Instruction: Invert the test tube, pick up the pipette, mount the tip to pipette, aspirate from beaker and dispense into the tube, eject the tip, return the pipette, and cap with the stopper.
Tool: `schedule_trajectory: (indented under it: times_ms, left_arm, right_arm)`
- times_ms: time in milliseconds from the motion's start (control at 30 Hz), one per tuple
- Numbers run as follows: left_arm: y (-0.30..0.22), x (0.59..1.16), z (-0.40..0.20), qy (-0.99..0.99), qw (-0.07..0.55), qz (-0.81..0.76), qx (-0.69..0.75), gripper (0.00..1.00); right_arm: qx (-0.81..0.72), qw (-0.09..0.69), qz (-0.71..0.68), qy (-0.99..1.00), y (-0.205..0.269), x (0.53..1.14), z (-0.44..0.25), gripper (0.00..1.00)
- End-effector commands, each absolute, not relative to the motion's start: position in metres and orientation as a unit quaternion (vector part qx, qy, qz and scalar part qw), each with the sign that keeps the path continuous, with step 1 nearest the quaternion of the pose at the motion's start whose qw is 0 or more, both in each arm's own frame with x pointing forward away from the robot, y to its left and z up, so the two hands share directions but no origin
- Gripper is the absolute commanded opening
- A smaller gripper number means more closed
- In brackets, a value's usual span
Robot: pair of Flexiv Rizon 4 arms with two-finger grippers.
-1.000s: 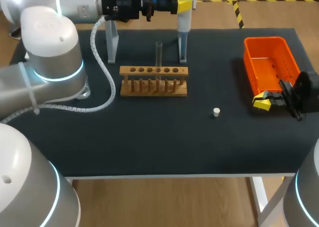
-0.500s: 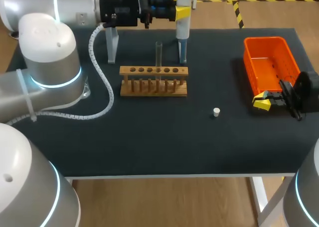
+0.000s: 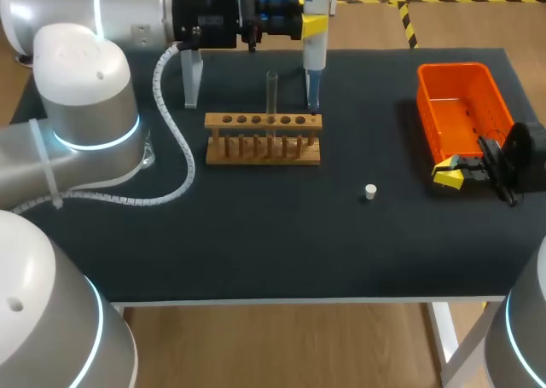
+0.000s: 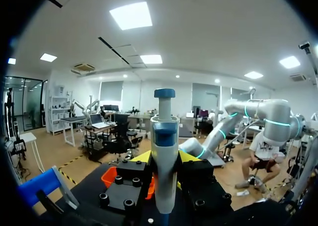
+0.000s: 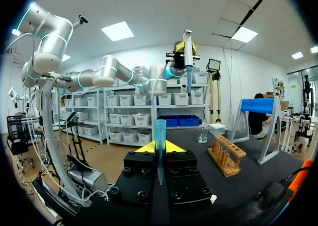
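Pipette [image 4: 164, 151] upright: white body, blue plunger cap, seemingly bluish shaft.

Bright, even light from ceiling panels [image 4: 131, 15] above me, soft shadows on the dark table [image 3: 256, 243], pale sheen on my left arm [image 3: 85, 72], panels glaring white in my wrist views

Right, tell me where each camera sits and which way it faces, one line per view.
Head view: fixed above and behind the robot, looking down on the table. It shows the left arm, and the right gripper by the orange bin.
Left wrist view: on the left wrist, looking out along the left gripper, which holds the pipette.
Right wrist view: on the right wrist, facing across the table at the wooden rack. The right gripper holds a pipette tip.
Shared: the head and right wrist views both show the wooden rack and the pipette.
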State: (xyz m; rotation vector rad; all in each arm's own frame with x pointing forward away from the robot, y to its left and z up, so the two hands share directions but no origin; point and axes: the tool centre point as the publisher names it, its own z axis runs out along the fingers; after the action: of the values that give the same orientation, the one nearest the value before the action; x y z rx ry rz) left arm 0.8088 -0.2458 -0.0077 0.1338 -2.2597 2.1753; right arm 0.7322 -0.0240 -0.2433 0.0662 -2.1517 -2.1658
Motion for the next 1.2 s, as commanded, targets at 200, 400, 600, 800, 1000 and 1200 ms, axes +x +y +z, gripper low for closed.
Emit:
schedule_trajectory:
  times_ms: [200,400,600,800,1000,1200]
  left_arm:
    - [-0.2470,0.8085,-0.0068,-0.720,0.000,0.692,0.040,0.00]
    - [-0.2480,0.8059,-0.0064,-0.725,0.005,0.688,0.034,0.00]
    - [-0.2479,0.8053,-0.0064,-0.726,0.005,0.687,0.033,0.00]
    - [-0.2479,0.8053,-0.0064,-0.726,0.005,0.687,0.033,0.00]
    - [-0.2489,0.8032,-0.0053,-0.732,-0.005,0.681,0.029,0.00]
    - [-0.2487,0.8020,-0.0048,-0.737,-0.015,0.676,0.025,0.00]
  right_arm:
    - [0.022,0.043,-0.708,-0.704,-0.0245,0.7314,-0.2435,0.00]
    - [0.022,0.043,-0.708,-0.704,-0.0245,0.7314,-0.2435,0.00]
    - [0.022,0.043,-0.708,-0.704,-0.0245,0.7314,-0.2435,0.00]
    - [0.022,0.043,-0.708,-0.704,-0.0245,0.7314,-0.2435,0.00]
    - [0.022,0.043,-0.708,-0.704,-0.0245,0.7314,-0.2435,0.00]
    - [0.022,0.043,-0.708,-0.704,-0.0245,0.7314,-0.2435,0.00]
